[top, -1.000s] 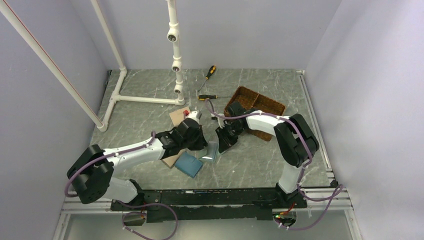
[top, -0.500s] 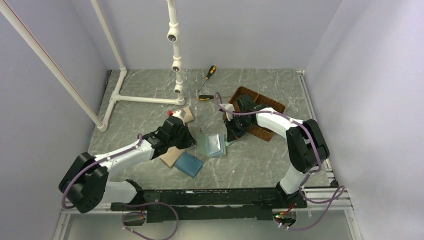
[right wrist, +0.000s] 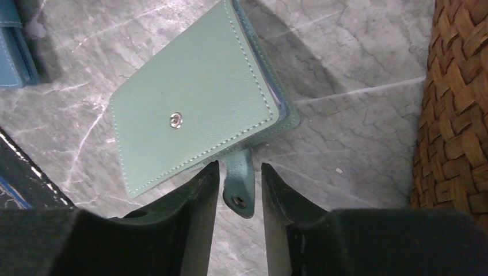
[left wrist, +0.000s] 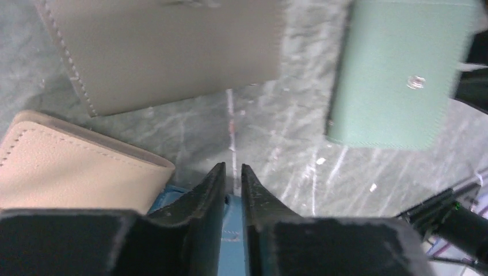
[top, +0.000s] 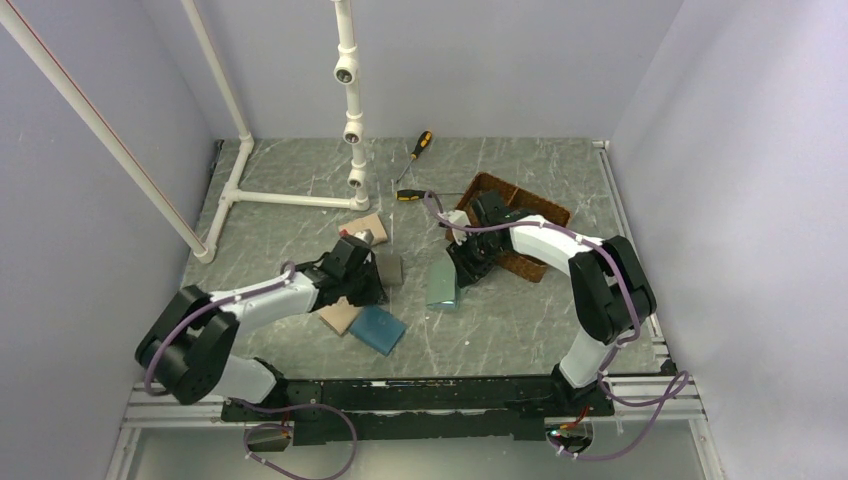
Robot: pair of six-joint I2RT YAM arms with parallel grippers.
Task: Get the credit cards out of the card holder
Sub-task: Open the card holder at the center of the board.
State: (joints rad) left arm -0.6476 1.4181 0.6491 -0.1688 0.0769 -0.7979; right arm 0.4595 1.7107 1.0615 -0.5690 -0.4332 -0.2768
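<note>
1. Card holder [right wrist: 195, 115] folded shut, flat on the counter [right wrist: 357, 115], near the woven basket [right wrist: 454, 115].
2. Right pincer [right wrist: 239, 169]: fingers apart, straddling the holder's snap tab [right wrist: 239, 187], gap on both sides, not clamped.
3. Left pincer [left wrist: 231, 169]: barely apart, empty, blue wallet [left wrist: 233, 230] beneath.

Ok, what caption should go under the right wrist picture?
Right hand open astride the loose snap tab of the folded green card holder, woven basket at right.
</note>
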